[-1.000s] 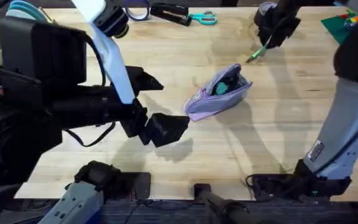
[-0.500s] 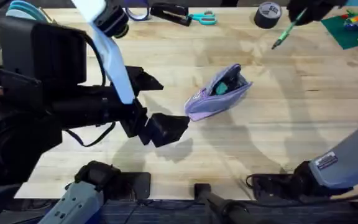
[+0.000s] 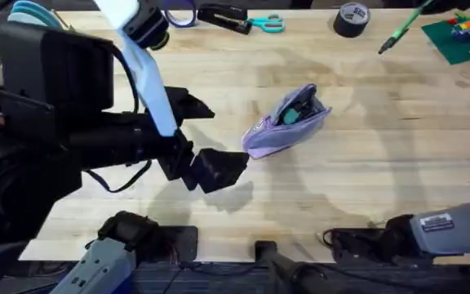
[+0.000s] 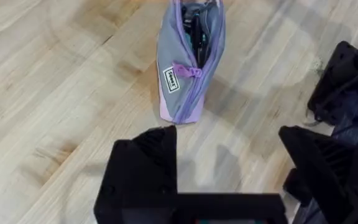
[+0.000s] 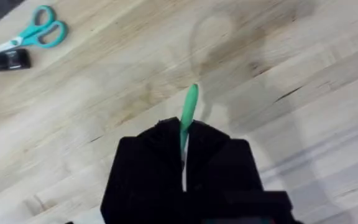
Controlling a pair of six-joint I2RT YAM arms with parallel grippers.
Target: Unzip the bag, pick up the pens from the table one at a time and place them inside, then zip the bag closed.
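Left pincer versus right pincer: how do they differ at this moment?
The left pincer is open and empty beside the bag; the right pincer is shut on a green pen. The left hangs well above the table; the right holds its pen lifted off the table. Both have black fingers.

Bright, even light (soft shadows), sharp focus.

Bare table [image 3: 365,163] right of bag [image 3: 286,122]

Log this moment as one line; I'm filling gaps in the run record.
bag: unzipped, on table | right gripper: shut on green pen, lifted | left gripper: open, near bag | step: pen to bag
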